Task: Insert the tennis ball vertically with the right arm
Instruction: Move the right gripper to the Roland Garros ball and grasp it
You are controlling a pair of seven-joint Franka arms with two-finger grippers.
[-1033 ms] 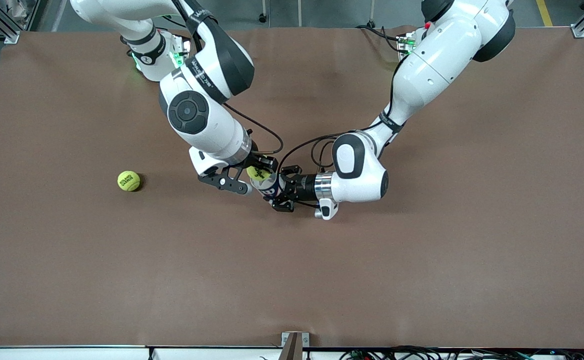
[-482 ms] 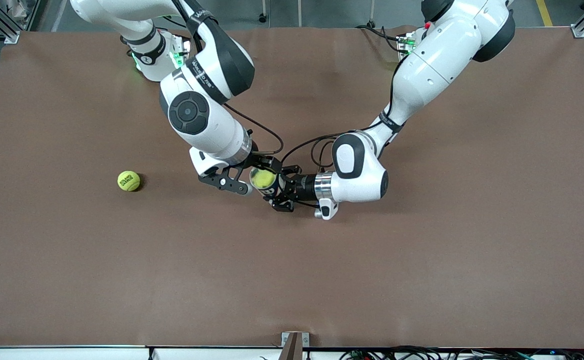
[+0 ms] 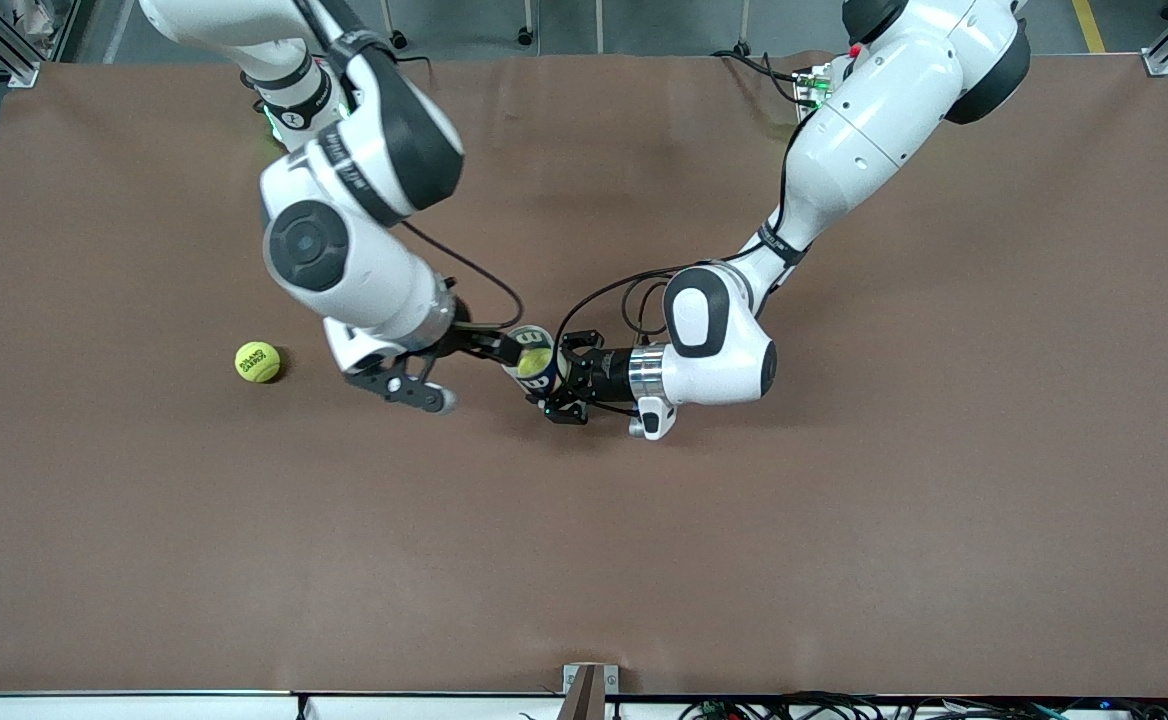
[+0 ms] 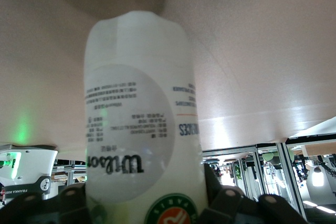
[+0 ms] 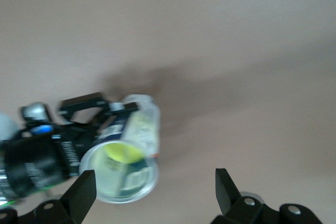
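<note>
Front view: a tennis ball (image 3: 534, 361) sits in the mouth of the tilted can (image 3: 536, 368), near the middle of the surface (image 3: 844, 520). The left gripper (image 3: 566, 382) holds that can from the side. The right gripper (image 3: 422, 372) hangs empty and spread wide, just beside the can toward the right arm's end. A second ball (image 3: 257, 362) lies well apart from it on that same side, closer to the right arm than to the left. Judged from this, the can's long axis is tilted, so any further insertion is along that tilt.

Left wrist view: the can (image 4: 139, 124) fills the frame between dark pads; its mouth and ball are cut off.

Right wrist view: the can's open rim (image 5: 122, 170) shows yellow inside; how deep the ball sits is unclear.
</note>
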